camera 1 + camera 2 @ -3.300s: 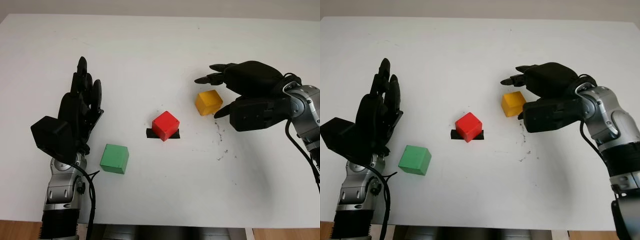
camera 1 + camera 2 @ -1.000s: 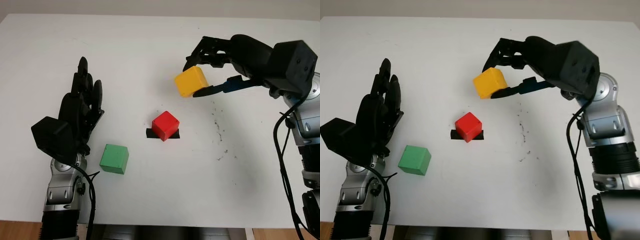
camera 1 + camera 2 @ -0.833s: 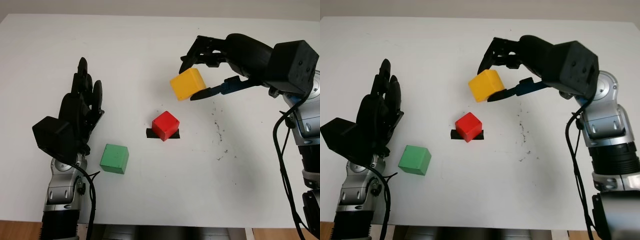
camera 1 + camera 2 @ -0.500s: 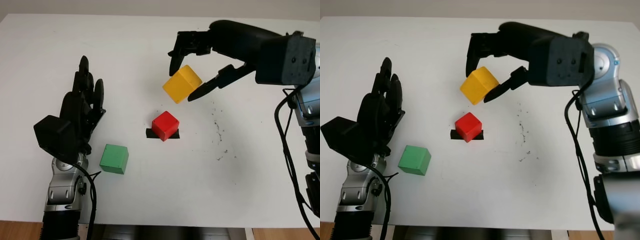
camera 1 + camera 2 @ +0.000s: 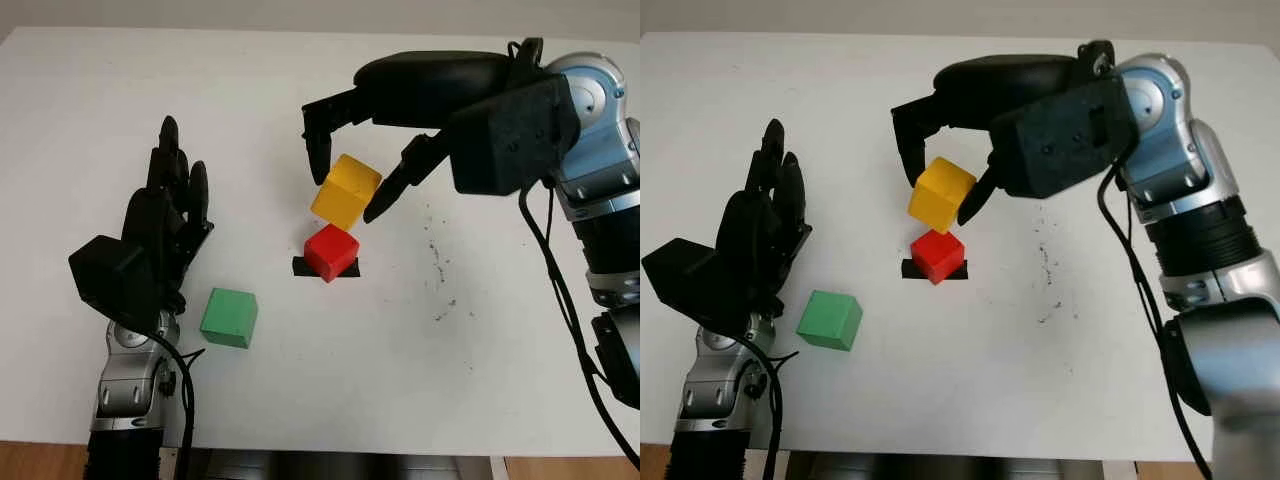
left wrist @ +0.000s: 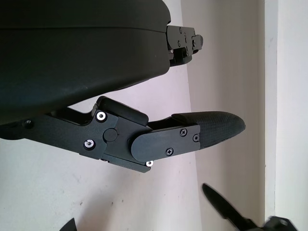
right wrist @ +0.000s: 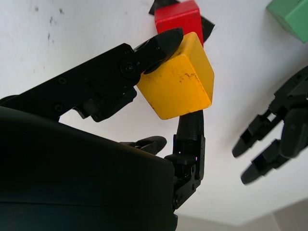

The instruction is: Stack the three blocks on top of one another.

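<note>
My right hand (image 5: 345,190) is shut on the yellow block (image 5: 345,191) and holds it tilted in the air, just above and slightly behind the red block (image 5: 331,251). In the right wrist view the yellow block (image 7: 180,82) is pinched between a finger and the thumb, with the red block (image 7: 178,16) just beyond it. The red block sits on a black tape mark (image 5: 301,266) at the table's middle. The green block (image 5: 229,317) lies on the table to the left. My left hand (image 5: 155,240) is open and held over the table just left of the green block.
The white table (image 5: 330,390) has a few dark specks (image 5: 438,270) to the right of the red block. Its front edge (image 5: 330,453) runs along the bottom of the eye views.
My right hand has carried the yellow block leftward and up, from the table to just over the red block. The left hand and the green block have stayed put.
</note>
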Action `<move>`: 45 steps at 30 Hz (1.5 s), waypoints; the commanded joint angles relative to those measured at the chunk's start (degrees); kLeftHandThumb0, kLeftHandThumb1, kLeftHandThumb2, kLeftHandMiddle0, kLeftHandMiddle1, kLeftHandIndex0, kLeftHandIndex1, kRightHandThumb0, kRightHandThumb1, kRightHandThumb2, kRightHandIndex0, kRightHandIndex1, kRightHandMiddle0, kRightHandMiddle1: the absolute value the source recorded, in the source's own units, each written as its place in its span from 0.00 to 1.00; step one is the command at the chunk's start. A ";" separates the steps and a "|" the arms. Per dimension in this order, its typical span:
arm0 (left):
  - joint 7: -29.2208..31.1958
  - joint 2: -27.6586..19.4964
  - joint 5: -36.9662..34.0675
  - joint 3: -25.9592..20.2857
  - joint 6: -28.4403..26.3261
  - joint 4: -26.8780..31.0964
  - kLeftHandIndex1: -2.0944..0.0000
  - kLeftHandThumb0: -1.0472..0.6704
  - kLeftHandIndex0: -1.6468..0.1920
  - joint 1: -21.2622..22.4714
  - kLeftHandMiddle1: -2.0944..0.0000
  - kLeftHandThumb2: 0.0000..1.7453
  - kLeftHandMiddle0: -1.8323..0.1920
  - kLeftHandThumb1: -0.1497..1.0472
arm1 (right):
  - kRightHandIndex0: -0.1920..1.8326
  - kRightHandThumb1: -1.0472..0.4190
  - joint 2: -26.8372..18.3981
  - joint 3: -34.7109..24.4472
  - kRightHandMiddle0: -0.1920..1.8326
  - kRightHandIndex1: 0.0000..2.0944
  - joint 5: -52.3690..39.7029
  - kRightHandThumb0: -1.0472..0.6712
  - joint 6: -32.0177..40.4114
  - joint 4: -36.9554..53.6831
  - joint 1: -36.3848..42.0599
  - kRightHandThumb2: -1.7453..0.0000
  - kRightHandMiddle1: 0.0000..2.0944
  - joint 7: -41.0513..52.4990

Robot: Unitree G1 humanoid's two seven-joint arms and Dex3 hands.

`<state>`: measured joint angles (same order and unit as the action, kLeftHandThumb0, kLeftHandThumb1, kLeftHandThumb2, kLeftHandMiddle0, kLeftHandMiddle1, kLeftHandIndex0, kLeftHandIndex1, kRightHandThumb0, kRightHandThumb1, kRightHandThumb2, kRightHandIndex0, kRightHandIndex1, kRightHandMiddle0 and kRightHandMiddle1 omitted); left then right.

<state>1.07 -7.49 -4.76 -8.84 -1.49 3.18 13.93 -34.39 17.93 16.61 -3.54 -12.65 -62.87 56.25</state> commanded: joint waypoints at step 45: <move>-0.52 2.03 -0.52 0.29 -0.45 2.33 0.98 0.18 0.95 -1.87 0.98 0.32 0.97 1.00 | 0.30 0.08 3.95 6.33 0.25 0.03 13.54 0.38 22.22 13.59 5.08 0.97 0.76 -0.67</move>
<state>0.48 -5.63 -4.95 -8.65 -1.80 4.01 13.16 -30.62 24.16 29.97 19.14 0.07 -58.09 55.86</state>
